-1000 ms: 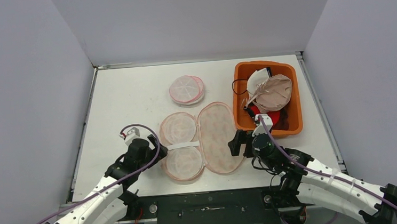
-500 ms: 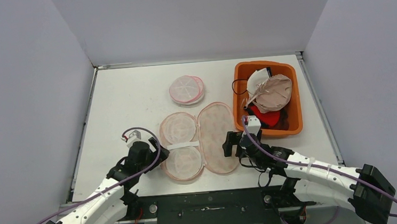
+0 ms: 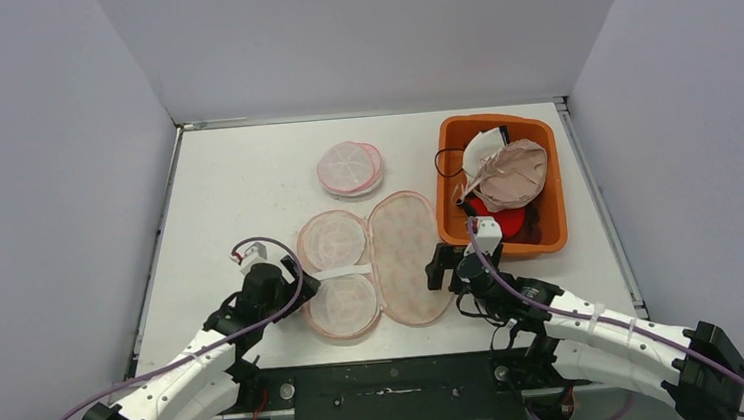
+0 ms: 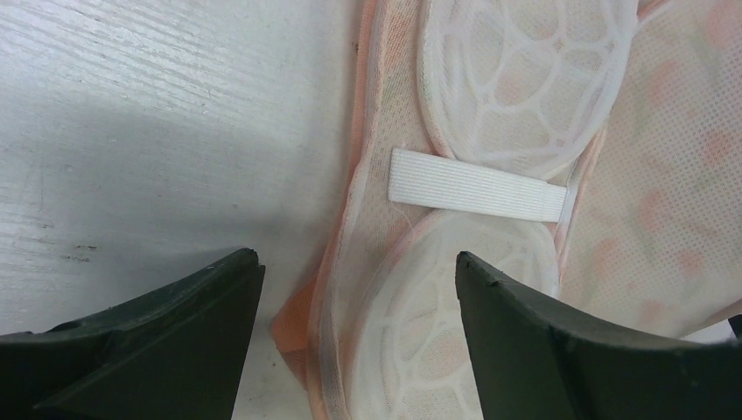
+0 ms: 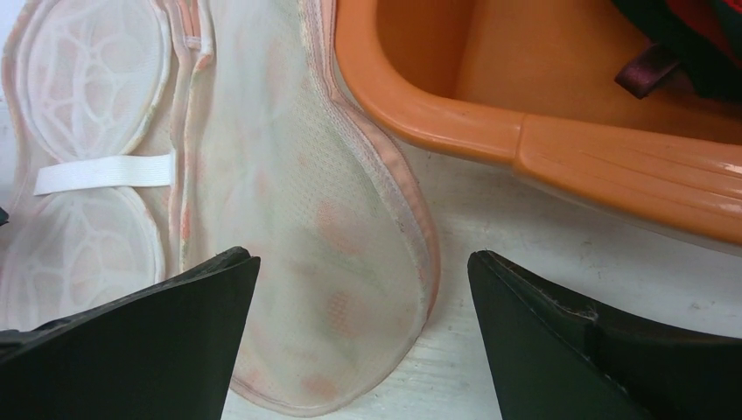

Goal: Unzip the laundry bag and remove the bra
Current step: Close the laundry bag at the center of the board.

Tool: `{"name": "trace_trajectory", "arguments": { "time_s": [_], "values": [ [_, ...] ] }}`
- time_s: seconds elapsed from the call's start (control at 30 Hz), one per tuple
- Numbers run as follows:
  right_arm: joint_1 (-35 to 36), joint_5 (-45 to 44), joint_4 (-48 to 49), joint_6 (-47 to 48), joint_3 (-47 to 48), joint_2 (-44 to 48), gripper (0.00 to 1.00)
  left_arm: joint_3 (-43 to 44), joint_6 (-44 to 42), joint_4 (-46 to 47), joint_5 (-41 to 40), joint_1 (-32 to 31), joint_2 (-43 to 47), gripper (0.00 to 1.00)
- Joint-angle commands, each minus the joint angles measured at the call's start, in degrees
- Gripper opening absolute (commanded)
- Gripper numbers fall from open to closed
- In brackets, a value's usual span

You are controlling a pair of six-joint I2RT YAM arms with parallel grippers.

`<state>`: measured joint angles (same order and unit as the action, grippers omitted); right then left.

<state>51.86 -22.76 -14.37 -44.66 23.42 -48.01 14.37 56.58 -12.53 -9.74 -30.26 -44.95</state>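
the laundry bag (image 3: 407,257) is laid unzipped and flat on the worktop (image 3: 236,196) between the arms, its cupped half crossed by a white elastic strap (image 4: 477,185). no bra is made out inside it; a beige bra (image 3: 516,174) is seen in the orange bin (image 3: 558,185) alongside. the left jaws and the right jaws are held apart, empty, low at the bag's edges. if the cups are to be checked, the rim is best pinned while the strap is lifted.
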Motion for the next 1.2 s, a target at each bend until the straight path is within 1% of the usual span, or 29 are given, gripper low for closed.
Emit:
{"name": "trace_trajectory", "arguments": {
  "time_s": [0.0,0.1,0.17,0.33,0.43,0.5,0.6,0.63,0.67,0.7,0.73,0.77,0.83,0.9,1.0,1.1,1.17],
  "values": [
    [0.0,3.2,7.7,0.4,-2.9,-0.2,0.94,-0.8,0.4,3.7,1.0,0.5,-0.5,0.79],
    [-0.8,10.5,16.4,2.6,-5.1,-1.9,0.95,-1.1,0.6,3.7,1.4,0.5,0.0,0.78],
    [-1.4,12.6,19.3,3.2,-5.4,-3.3,0.95,-1.5,0.8,3.9,1.6,0.5,0.6,0.78],
    [-1.6,14.7,22.2,4.8,-4.6,-5.3,0.96,-2.6,1.4,4.9,2.4,0.6,1.1,0.78],
    [-1.6,16.0,23.5,6.2,-4.5,-4.9,0.98,-3.1,1.6,5.8,2.9,0.6,0.9,0.78],
    [-1.5,17.3,24.8,7.0,-4.5,-4.0,0.91,-3.6,1.7,7.0,3.4,0.5,0.4,0.76],
    [-1.4,19.5,26.3,7.4,-4.3,-2.7,0.71,-4.5,2.1,9.1,4.6,0.6,-0.6,0.73],
    [-1.2,20.8,27.2,7.6,-4.1,-2.5,0.67,-4.6,2.2,9.5,4.7,0.6,-1.0,0.72],
    [-1.0,22.9,28.2,8.0,-3.9,-2.5,0.66,-4.8,2.3,9.7,4.9,0.5,-1.4,0.71],
    [-0.9,25.7,29.3,8.6,-3.4,-2.9,0.67,-4.8,2.4,9.9,4.8,0.5,-1.8,0.7],
    [-0.6,28.1,30.1,9.1,-2.9,-3.4,0.69,-4.8,2.4,9.9,4.7,0.6,-2.1,0.7],
    [-0.2,29.6,30.6,9.5,-2.4,-4.0,0.75,-4.7,2.5,9.8,4.5,0.6,-2.3,0.69],
    [0.3,28.3,29.6,9.5,-1.6,-3.7,0.87,-4.6,2.6,9.3,3.9,0.6,-2.4,0.67],
    [0.4,24.7,27.6,9.3,-2.1,-2.3,0.94,-4.4,2.7,8.8,3.2,0.6,-2.2,0.63],
    [0.4,24.1,28.0,8.9,-3.9,-0.5,0.95,-4.9,3.2,8.7,2.3,0.6,-2.2,0.54],
    [0.5,30.8,33.1,8.2,-4.5,-2.8,0.91,-5.4,3.7,10.7,2.6,0.5,-3.5,0.44],
    [1.7,32.6,36.2,7.5,-3.7,-5.4,0.9,-5.6,3.9,11.7,3.2,0.5,-5.0,0.38]
  ]
}}
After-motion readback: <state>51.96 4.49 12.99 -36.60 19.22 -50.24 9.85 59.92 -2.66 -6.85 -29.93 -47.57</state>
